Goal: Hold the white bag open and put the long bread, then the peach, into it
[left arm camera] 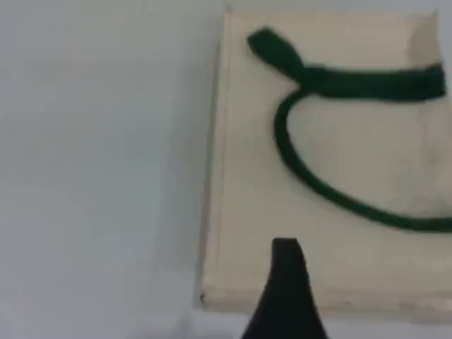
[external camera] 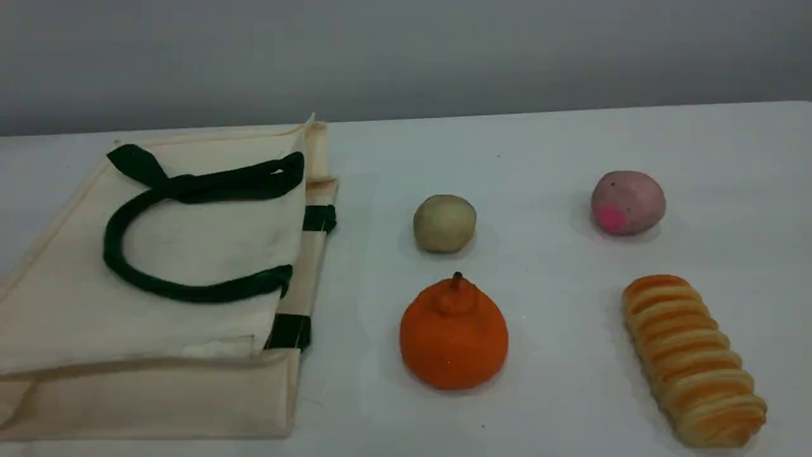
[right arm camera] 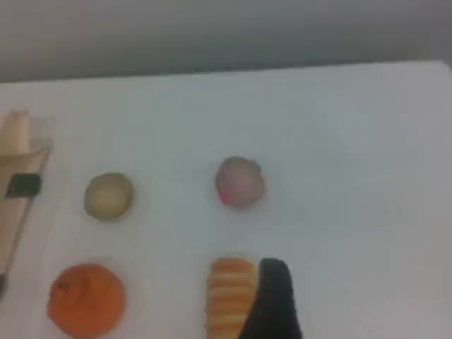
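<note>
L tool: my left gripper [left arm camera: 286, 256] is wide open w/ nothing in it. Only one dark fingertip shows in my wrist cam.
L tool pos: tip is over the near edge of the bag [left arm camera: 247, 205], above the cloth. It doesn't touch.
Bag: flat on the table [external camera: 558, 152], mouth not open, spreading ahead & to the right of my L tip. Bare tabletop is off to the tip's left.
Strap: green handle [left arm camera: 282, 138] loops on top of the cloth, ahead-right of my L tip, well clear of it.
R tool: my right gripper [right arm camera: 274, 274] is also open, holding nothing. One fingertip in view.
Bread: long bread [right arm camera: 229, 296] is just left of my R tip, lying lengthwise. Contact: none.
Peach: peach [right arm camera: 240, 182] is ahead of my R tip, a bit left, apart from the bread, pink spot on its near-left side.
Other items: beige ball [right arm camera: 109, 195] ahead & further left; orange fruit [right arm camera: 86, 298] well left, level w/ the bread. Both sit btw my R tip & the bag.
</note>
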`<action>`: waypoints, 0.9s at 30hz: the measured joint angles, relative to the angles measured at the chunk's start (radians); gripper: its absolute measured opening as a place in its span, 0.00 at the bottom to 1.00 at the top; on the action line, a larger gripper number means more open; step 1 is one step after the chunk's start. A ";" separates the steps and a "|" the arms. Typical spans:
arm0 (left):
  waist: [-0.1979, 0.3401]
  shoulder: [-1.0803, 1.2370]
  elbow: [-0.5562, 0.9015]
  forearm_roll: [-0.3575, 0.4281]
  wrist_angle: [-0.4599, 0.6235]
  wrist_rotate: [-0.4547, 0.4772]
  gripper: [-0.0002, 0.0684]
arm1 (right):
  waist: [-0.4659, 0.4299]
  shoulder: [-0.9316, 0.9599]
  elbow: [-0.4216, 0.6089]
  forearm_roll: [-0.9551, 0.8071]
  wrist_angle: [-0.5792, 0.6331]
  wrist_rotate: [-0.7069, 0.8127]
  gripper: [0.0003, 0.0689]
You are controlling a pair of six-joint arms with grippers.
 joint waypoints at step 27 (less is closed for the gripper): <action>0.000 0.845 -0.430 0.015 -0.081 0.032 0.74 | 0.000 0.442 -0.077 0.064 -0.136 -0.063 0.77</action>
